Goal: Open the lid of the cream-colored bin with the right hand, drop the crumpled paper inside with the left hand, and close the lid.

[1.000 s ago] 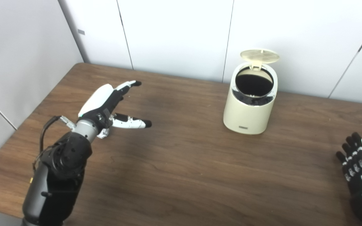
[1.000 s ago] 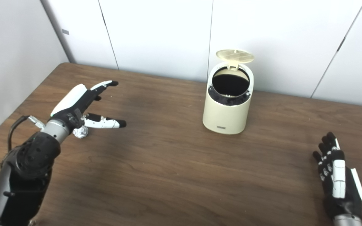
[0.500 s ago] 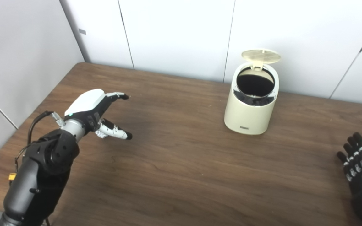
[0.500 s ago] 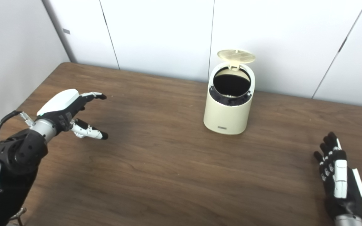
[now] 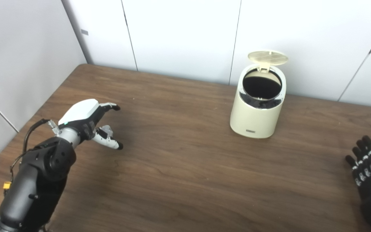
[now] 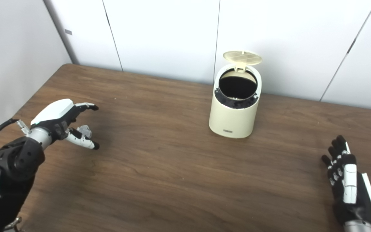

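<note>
item: cream-colored bin (image 5: 257, 109), upright on the far right part of the brown wooden table (image 5: 185, 180), close to the white panel wall (image 5: 179, 32); dark round opening exposed. item: lid (image 5: 268, 57), raised on its hinge at the far side of the bin, tilted back above the opening, ribbed underside showing. item: crumpled paper (image 6: 85, 130), small pale grey wad lying on the table at the near left, well apart from the bin. item: left hand (image 5: 87, 119), at the near left, hovering low over the paper with the white back upward, fingers spread and curved above the wad, thumb (image 5: 109, 142) stretched out just on its near side; wide, nothing held, contact with the paper cannot be told. item: right hand (image 6: 346, 180), at the near right corner of the table, fingers extended and slightly apart, pointing to the far side, holding nothing, well apart from the bin.
</note>
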